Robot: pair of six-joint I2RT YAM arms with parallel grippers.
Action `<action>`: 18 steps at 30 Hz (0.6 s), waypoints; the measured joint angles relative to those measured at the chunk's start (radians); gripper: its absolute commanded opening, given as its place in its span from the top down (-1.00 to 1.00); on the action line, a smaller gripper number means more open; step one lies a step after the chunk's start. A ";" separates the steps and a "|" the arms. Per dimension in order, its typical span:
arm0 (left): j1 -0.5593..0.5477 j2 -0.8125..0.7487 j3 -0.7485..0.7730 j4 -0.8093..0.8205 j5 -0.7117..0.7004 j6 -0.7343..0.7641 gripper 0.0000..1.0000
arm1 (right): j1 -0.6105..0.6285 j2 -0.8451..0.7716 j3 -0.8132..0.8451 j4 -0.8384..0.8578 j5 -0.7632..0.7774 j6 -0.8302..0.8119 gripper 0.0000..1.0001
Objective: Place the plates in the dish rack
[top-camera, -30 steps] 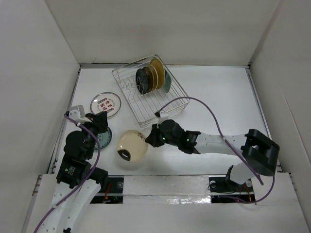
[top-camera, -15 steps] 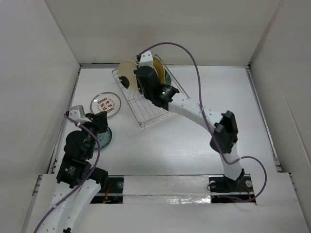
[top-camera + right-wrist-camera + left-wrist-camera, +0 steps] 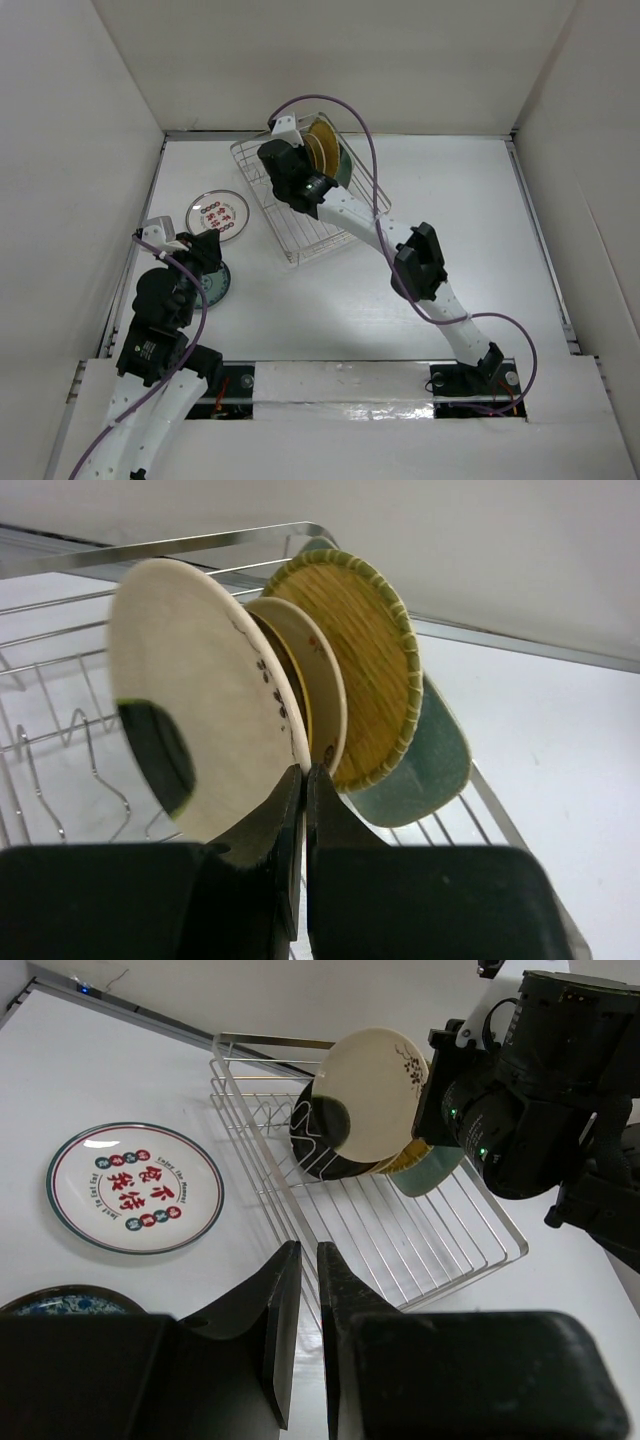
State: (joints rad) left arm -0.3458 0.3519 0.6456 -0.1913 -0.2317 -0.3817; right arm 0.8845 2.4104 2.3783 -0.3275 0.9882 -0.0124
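The right claw pinches the rim of a round cream plate with a dark blotch, held upright over the silver wire dish rack beside four racked plates. A white red-marked plate and a teal plate lie on the counter, not yet loaded. The left claw, nearly closed, holds nothing.

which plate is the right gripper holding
The cream plate with the dark blotch, its rim pinched by the right gripper at the dish rack. The others stand free in the rack or lie on the table.
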 measured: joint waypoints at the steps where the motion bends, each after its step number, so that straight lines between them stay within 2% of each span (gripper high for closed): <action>1: 0.000 0.001 0.000 0.000 0.001 0.000 0.79 | 0.000 0.000 0.000 0.003 0.013 -0.009 1.00; 10: 0.000 0.003 0.000 0.000 0.014 0.000 0.79 | -0.002 0.003 0.006 0.051 0.076 -0.072 1.00; 18: 0.000 0.003 0.000 0.000 0.015 0.000 0.79 | -0.002 0.083 0.049 0.053 0.071 -0.065 1.00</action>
State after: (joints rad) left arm -0.3458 0.3553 0.6453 -0.1913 -0.2169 -0.3817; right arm 0.8829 2.4931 2.4275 -0.2749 1.0588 -0.0776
